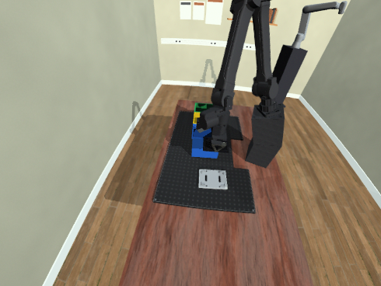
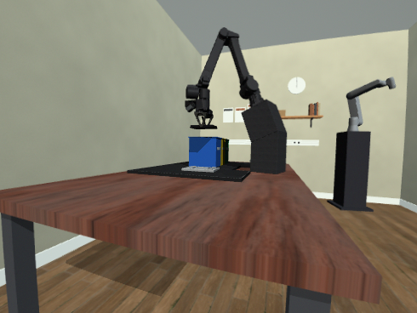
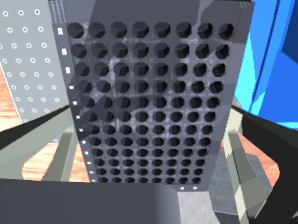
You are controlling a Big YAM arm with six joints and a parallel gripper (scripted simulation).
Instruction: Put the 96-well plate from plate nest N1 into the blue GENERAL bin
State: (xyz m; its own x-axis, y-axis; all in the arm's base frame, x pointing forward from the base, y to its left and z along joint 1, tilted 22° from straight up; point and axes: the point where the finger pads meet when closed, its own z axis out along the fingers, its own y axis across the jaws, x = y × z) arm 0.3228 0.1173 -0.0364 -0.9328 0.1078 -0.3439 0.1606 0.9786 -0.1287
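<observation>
A: Where is the dark grey 96-well plate (image 3: 149, 92) with its grid of round holes?

B: Pinched between the fingers of the black parallel gripper (image 2: 203, 123). In the exterior view, left of centre in the upper half of the frame, it hangs flat and level under the arm, above the tall blue plastic bin (image 2: 205, 151) and clear of its rim.

A: So the fingers are clamped on it?

B: Yes, held wide across the plate's body. In the wrist view the plate fills the middle of the frame, with a dark finger (image 3: 256, 163) running along its lower right side.

A: And below it?

B: Bright blue bin wall (image 3: 276, 43) shows in the upper right of the wrist frame, with grey perforated mat on the left.

A: The plate nest?

B: The flat light grey square nest (image 1: 213, 179) lies on the black perforated mat (image 1: 183, 186) just below centre in the top view, nothing on it.

A: The other bins?

B: In a row above the blue one in the top view: a yellow bin (image 1: 197, 115), then a green bin (image 1: 201, 106). All look upright, though the arm covers much of them.
</observation>
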